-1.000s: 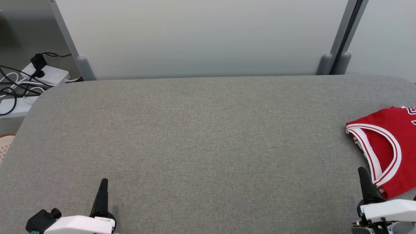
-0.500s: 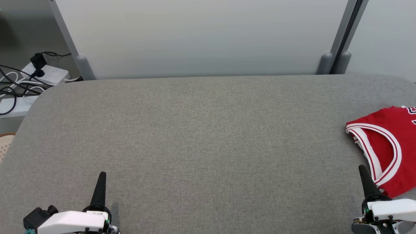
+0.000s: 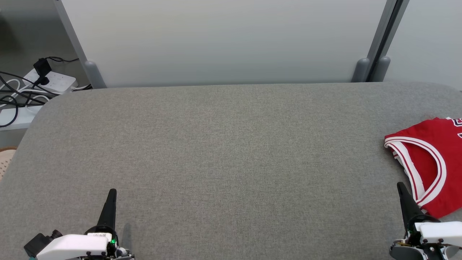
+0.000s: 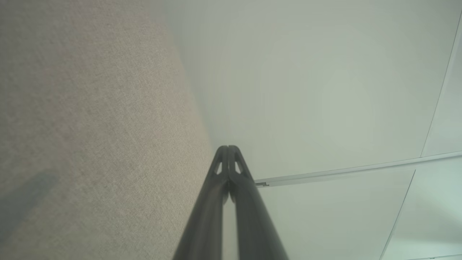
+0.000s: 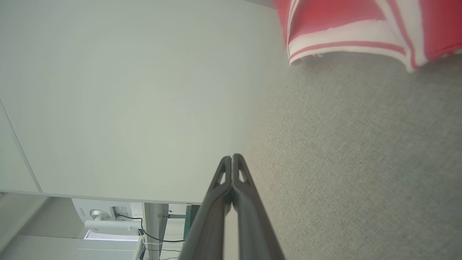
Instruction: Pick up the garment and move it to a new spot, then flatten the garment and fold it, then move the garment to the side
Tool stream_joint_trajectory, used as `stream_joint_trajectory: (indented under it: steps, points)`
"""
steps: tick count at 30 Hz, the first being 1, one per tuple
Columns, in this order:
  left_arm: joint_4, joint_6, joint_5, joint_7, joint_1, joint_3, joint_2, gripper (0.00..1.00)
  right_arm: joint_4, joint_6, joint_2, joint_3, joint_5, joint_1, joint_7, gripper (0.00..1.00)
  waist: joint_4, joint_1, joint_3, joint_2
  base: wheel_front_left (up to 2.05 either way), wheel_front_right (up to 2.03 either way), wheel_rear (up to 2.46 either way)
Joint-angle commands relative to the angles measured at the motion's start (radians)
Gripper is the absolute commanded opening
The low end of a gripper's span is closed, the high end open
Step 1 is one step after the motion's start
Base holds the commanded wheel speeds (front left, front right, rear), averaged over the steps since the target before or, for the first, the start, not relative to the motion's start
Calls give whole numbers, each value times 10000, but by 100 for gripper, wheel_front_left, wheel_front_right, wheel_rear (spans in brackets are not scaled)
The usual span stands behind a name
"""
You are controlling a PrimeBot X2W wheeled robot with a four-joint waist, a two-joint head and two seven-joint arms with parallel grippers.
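The garment [image 3: 431,159] is a red sleeveless jersey with white and red trim, folded at the table's right edge and partly cut off by the frame. In the right wrist view the garment [image 5: 346,25] lies along the top edge. My right gripper [image 3: 400,186] is shut and empty, its tips just left of the jersey's near hem; its fingertips [image 5: 232,159] meet over the grey cloth. At the lower left my left gripper [image 3: 112,191] is shut too, holding nothing, far from the jersey. Its fingers [image 4: 228,148] are pressed together.
The grey fabric table [image 3: 223,151] spreads wide between the grippers. A pale partition wall [image 3: 223,39] stands behind it on grey posts [image 3: 361,70]. A power strip with black cables [image 3: 50,81] lies on the floor at the far left.
Both grippers rose a little over the table, the left one also shifting slightly. The jersey stayed where it lies.
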Motion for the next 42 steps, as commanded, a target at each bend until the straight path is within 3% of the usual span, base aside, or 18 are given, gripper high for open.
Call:
stream_joint_trajectory:
  steps: [1, 15, 42]
  points:
    - [-342, -108, -329, 97, -646, 312, 209, 0, -396, 40, -115, 142, 366, -352, 121, 0, 0, 0, 2, 0, 0, 0, 0]
    - [-499, -157, -1917, 510, -765, 416, 223, 0, -554, 44, -79, 76, 1983, -365, 524, 0, -1, 0, 26, 0, 0, 0, 0]
    - [-500, -157, -1918, 509, -764, 415, 223, 0, -554, 44, -79, 77, 1984, -365, 523, 0, -1, 0, 26, 0, 0, 0, 0]
